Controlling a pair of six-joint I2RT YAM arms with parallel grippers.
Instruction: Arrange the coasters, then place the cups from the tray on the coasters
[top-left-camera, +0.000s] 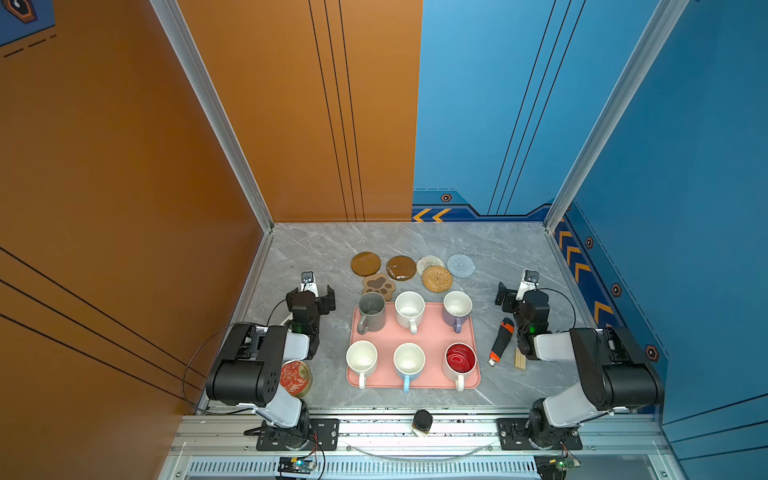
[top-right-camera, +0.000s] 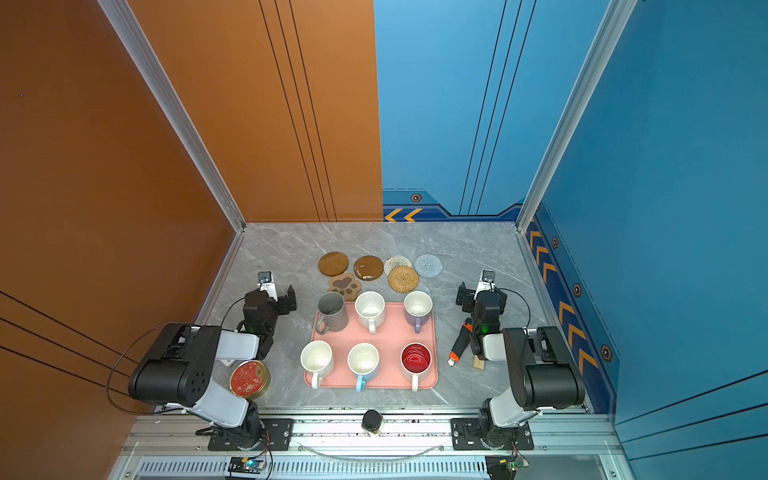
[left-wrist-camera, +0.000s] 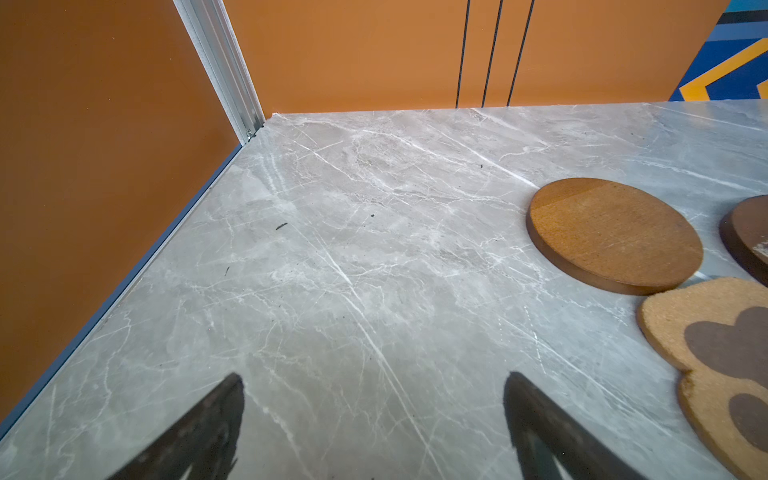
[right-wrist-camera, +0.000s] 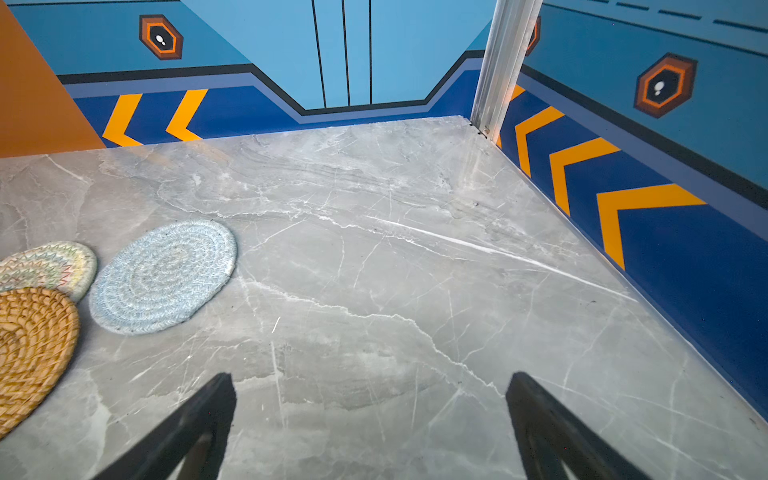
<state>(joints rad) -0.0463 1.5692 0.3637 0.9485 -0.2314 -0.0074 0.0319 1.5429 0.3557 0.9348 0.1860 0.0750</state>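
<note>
Left pincer and right pincer, both spread and empty, hang over bare bench either side of the tray. All six cups are on the tray, frame centre. The coasters are bunched just above it, some overlapping, so they likely need spacing out first.

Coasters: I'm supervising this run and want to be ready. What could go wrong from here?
The rattan coaster overlaps the white woven one, so lifting either may drag the other. The paw coaster lies close by the grey cup; reaching for it may bump that cup.
</note>
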